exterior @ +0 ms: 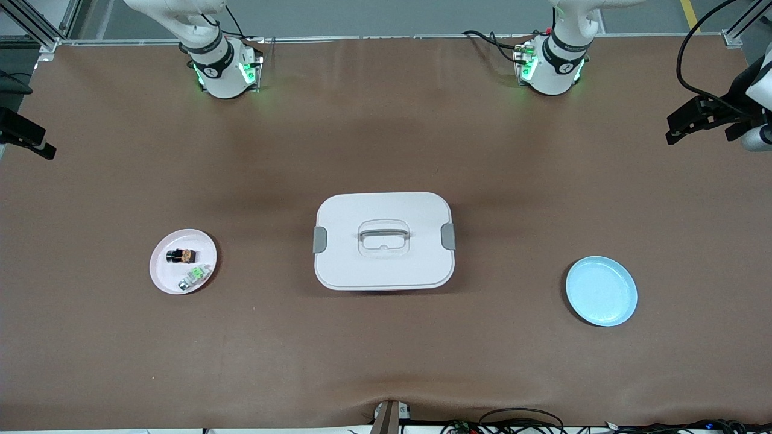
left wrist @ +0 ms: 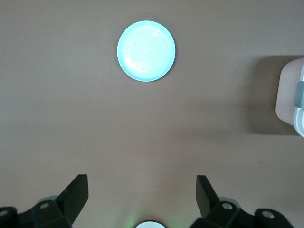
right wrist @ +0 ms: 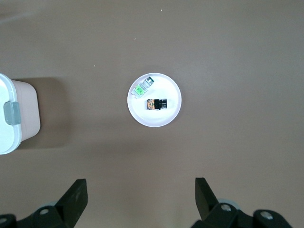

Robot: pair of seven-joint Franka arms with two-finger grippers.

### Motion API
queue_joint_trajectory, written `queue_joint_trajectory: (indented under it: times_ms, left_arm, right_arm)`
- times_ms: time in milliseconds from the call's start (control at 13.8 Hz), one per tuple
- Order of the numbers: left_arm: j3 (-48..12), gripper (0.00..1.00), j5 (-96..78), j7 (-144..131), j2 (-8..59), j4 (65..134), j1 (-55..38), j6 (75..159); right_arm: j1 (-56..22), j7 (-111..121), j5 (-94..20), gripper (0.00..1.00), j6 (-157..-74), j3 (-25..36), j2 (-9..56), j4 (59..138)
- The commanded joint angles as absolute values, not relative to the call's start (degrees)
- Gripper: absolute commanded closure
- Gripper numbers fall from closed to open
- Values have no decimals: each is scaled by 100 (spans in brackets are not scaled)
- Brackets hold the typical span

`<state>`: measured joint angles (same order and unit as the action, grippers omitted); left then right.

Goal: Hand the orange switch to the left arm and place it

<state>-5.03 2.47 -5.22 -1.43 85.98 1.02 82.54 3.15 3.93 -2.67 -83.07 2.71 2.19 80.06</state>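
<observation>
Orange switch [exterior: 181, 256] lying flat on pink plate [exterior: 161, 274] toward right arm's end, long axis along table's length, well below wide-open empty right gripper [right wrist: 141, 199]; left gripper [left wrist: 142, 197] likewise wide, high over blue plate [exterior: 621, 310]; box [exterior: 384, 265] between plates.

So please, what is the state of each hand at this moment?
Left hand: open, holding nothing, high over the table, with the blue plate below.
Right hand: open, holding nothing, high over the table, with the pink plate below.
</observation>
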Motion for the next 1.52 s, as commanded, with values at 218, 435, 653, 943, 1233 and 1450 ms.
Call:
queue_joint_trajectory:
  times_ms: [218,435,653,943,1233,1450]
  left_arm:
    - [-510,0,202,-439,-88,8446,141,8165]
    - [-501,0,211,-448,-88,8455,149,8165]
    - [-518,0,176,-448,-88,8499,220,8139]
    - [-519,0,167,-361,-123,8534,237,8130]
    - [-519,0,167,-352,-176,8745,237,8139]
    - [-527,0,167,-343,-176,8763,237,8165]
  right_arm:
    - [334,360,-334,0,-8332,264,105,8112]
    - [343,360,-334,0,-8314,264,114,8112]
    - [334,360,-325,0,-8297,264,132,8104]
    - [343,360,-325,0,-8314,264,132,8104]
    - [343,360,-316,0,-8297,264,141,8104]
    - [343,343,-308,0,-8279,272,141,8095]
